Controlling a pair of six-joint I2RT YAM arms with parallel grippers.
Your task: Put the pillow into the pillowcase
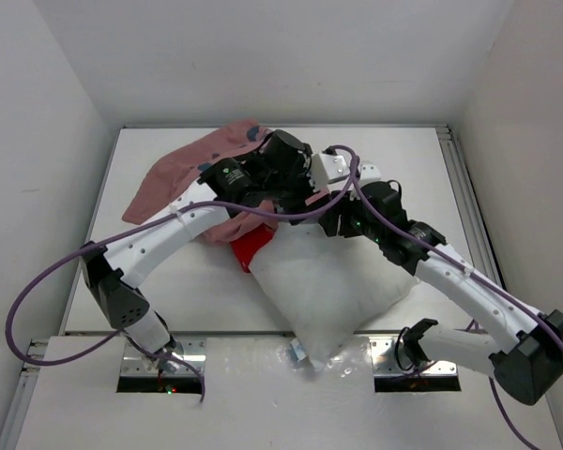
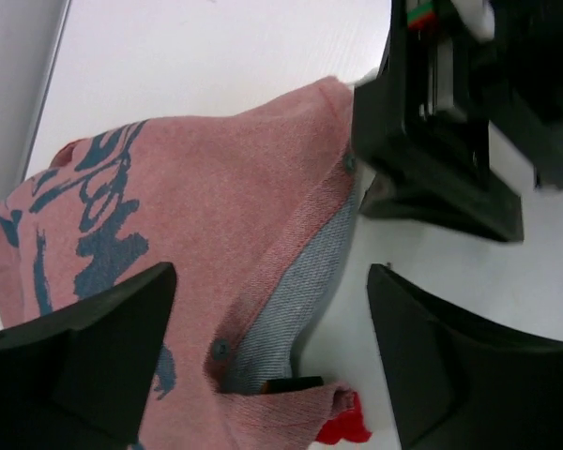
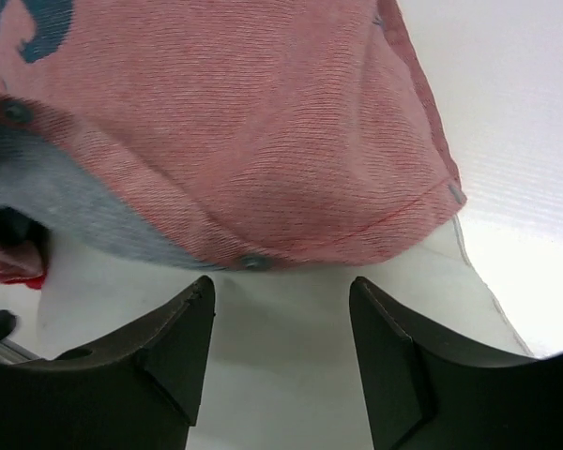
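Mostly the pillow [image 1: 328, 291] lies outside the pillowcase [image 1: 183, 173].

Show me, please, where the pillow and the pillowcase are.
pillow [image 1: 333, 289]: top external view, middle of its white face.
pillowcase [image 2: 230, 192]: left wrist view, pinkish fabric above the buttoned hem.

White table [image 1: 169, 291] bears pillow [image 1: 328, 286] and pillowcase [image 1: 169, 178].

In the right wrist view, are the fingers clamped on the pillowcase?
No: the right gripper has its fingers apart, gripping nothing; the pillowcase edge lies beyond their tips.
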